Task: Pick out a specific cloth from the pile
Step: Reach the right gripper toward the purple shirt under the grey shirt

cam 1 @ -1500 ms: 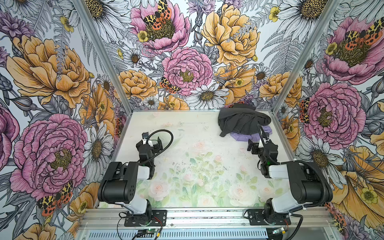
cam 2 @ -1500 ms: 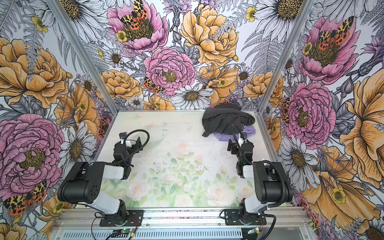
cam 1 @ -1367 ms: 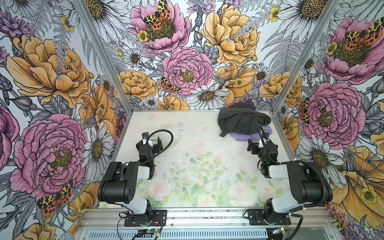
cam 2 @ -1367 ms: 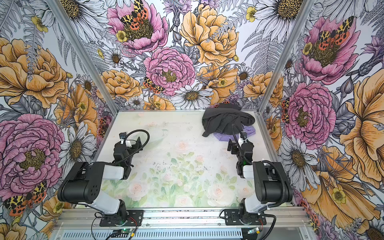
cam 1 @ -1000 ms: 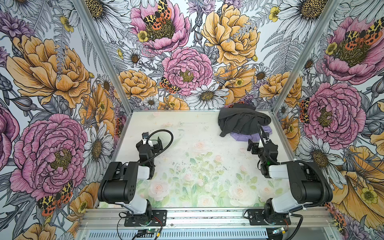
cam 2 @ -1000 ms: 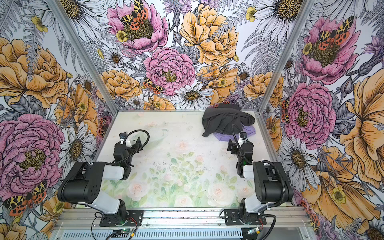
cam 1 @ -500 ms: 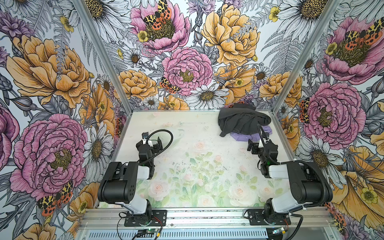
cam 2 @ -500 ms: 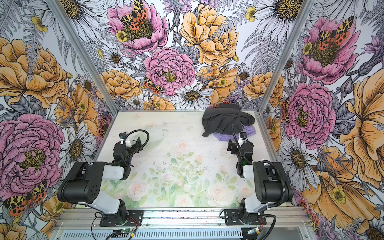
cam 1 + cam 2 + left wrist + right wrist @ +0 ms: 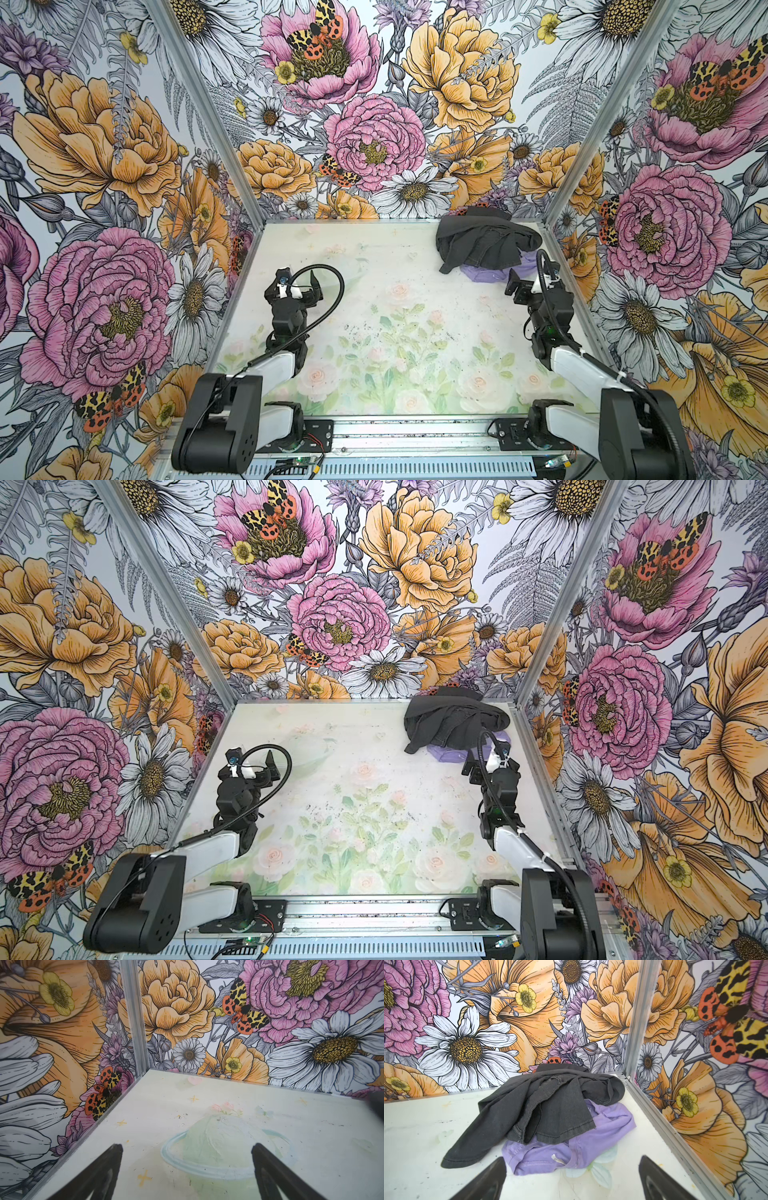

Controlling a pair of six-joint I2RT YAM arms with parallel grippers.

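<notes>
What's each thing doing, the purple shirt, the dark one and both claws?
lavender cloth: crumpled, partly under the dark grey garment, not held.
dark grey garment: heaped over the lavender cloth, not held.
left gripper: open, empty, far from the clothes.
right gripper: open, empty, facing the lavender cloth.

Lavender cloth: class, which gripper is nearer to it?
Right. The right gripper, open, sits just short of the cloth's near edge. The left gripper, also open, is far off on the left side of the table.
</notes>
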